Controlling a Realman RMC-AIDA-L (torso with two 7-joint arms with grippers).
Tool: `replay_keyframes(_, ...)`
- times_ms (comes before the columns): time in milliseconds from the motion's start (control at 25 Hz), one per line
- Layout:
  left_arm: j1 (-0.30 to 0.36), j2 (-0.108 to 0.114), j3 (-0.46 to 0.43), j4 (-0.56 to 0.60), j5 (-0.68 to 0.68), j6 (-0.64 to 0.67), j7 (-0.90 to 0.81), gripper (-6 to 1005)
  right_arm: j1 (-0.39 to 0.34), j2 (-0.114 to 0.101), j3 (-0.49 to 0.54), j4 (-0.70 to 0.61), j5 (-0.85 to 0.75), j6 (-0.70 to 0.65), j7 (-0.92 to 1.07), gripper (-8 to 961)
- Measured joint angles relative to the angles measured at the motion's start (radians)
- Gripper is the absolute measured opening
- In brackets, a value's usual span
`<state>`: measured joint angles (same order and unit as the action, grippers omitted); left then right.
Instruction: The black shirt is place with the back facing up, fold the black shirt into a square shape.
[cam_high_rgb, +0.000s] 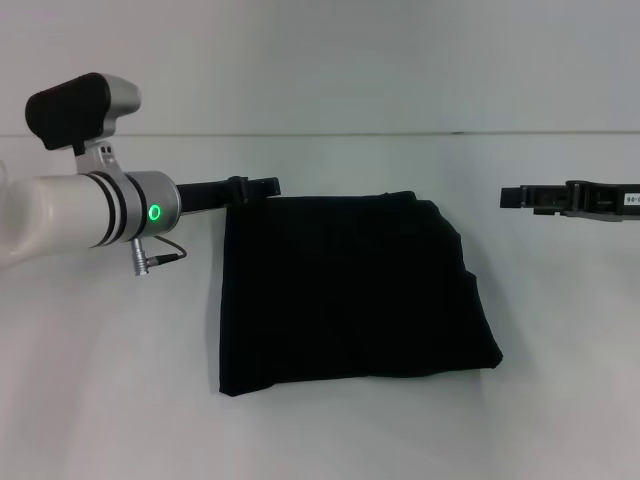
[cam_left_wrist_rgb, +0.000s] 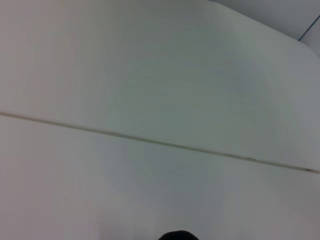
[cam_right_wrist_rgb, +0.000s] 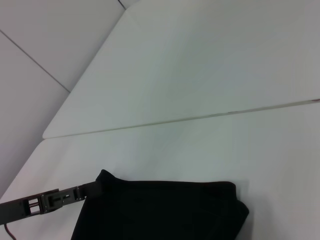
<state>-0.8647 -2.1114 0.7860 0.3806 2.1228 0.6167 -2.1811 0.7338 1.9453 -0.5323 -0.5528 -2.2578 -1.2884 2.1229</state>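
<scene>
Left gripper (cam_high_rgb: 262, 187): at the far left corner of the shirt, fingers level with its far edge; whether they are parted or pinching the cloth, I cannot tell.
Black shirt (cam_high_rgb: 350, 295): plain matte black soft fabric, folded into a rough square, flat on the white counter (cam_high_rgb: 120, 420), mid-scene.
Right gripper (cam_high_rgb: 512, 197): well right of the shirt, apart from it; finger state cannot be told.

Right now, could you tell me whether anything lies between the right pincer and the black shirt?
Nothing visible does: only bare white table separates the right pincer from the black shirt. The left pincer sits at the shirt's far left corner.
</scene>
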Motion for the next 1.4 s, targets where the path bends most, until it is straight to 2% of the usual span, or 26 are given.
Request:
replay_keyframes(200, -0.012, 0.000, 0.012, -0.009, 0.003, 0.010, 0.000, 891, -0.001, 0.000, 0.000, -0.003, 0.000, 0.000, 0.000, 816)
replay_keyframes(320, -0.014, 0.002, 0.049, -0.011, 0.003, 0.010, 0.003, 885, -0.001, 0.000, 0.000, -0.003, 0.000, 0.000, 0.000, 815)
replay_keyframes(560, 0.004, -0.009, 0.079, 0.030, 0.003, 0.011, 0.009, 873, -0.003, 0.002, 0.000, -0.004, 0.000, 0.000, 0.000, 812)
replay_keyframes(800, -0.001, -0.010, 0.092, 0.035, 0.003, 0.014, 0.009, 682, -0.005, 0.005, 0.000, -0.002, 0.003, 0.001, -0.008, 810)
replay_keyframes(880, -0.003, -0.010, 0.093, 0.036, 0.003, 0.015, 0.009, 460, -0.005, 0.006, 0.000, -0.001, 0.002, 0.001, -0.009, 809)
replay_keyframes(1320, -0.026, 0.002, 0.095, 0.038, 0.003, 0.012, 0.010, 5, -0.002, 0.009, -0.010, 0.019, 0.000, 0.004, -0.009, 804)
replay_keyframes(1400, -0.028, 0.004, 0.095, 0.038, 0.003, 0.012, 0.011, 14, -0.001, 0.010, -0.016, 0.024, 0.000, 0.007, -0.009, 804)
